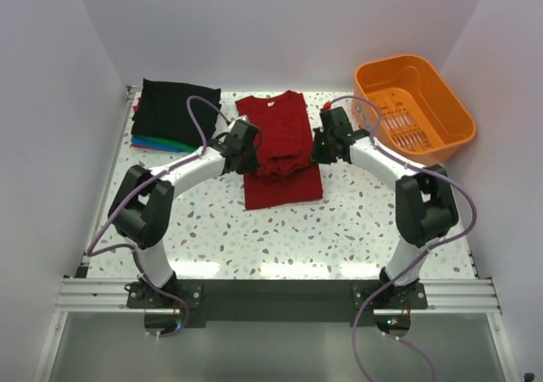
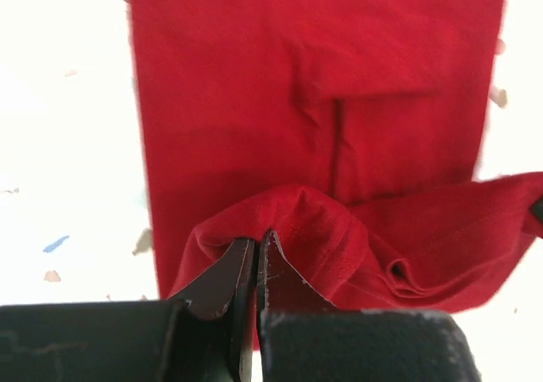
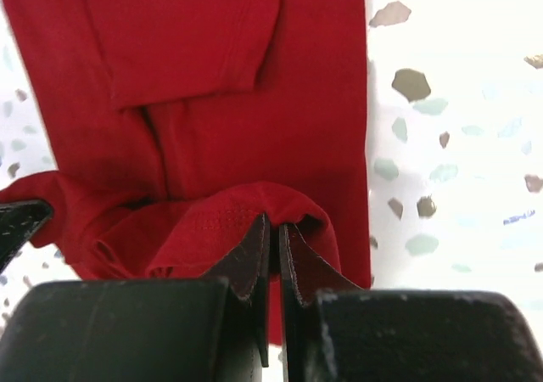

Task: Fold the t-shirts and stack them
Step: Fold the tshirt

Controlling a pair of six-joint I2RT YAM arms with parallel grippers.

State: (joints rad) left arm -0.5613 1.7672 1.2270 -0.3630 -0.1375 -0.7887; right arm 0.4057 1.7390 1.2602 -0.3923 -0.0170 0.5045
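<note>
**Item 1, left hand** (image 2: 257, 255): pinched shut on a raised fold of the dark red t-shirt (image 1: 284, 187), at its left edge.

**Item 2, right hand** (image 3: 273, 233): clamped likewise on the same fold, at the right edge.

**Item 3, dark red t-shirt:** lay mid-bench (image 1: 356, 229), running toward the far edge, collar farthest.
- Handling, as I judged it: light, limp cloth, not slippery, nothing to break. It would sag between two grips, so I reckoned the place to take it was at matching points on opposite edges, as held, with the span kept taut.
- Look: plain, matte, sleeves turned in over the body to make a narrow strip. The middle was bunched up between my hands, and the near part lay flat.

**Item 4, far left corner:** folded stack, black t-shirt (image 1: 174, 106) uppermost, teal and blue edges showing beneath.

**Item 5, far right corner:** orange basket (image 1: 416, 102).
</note>
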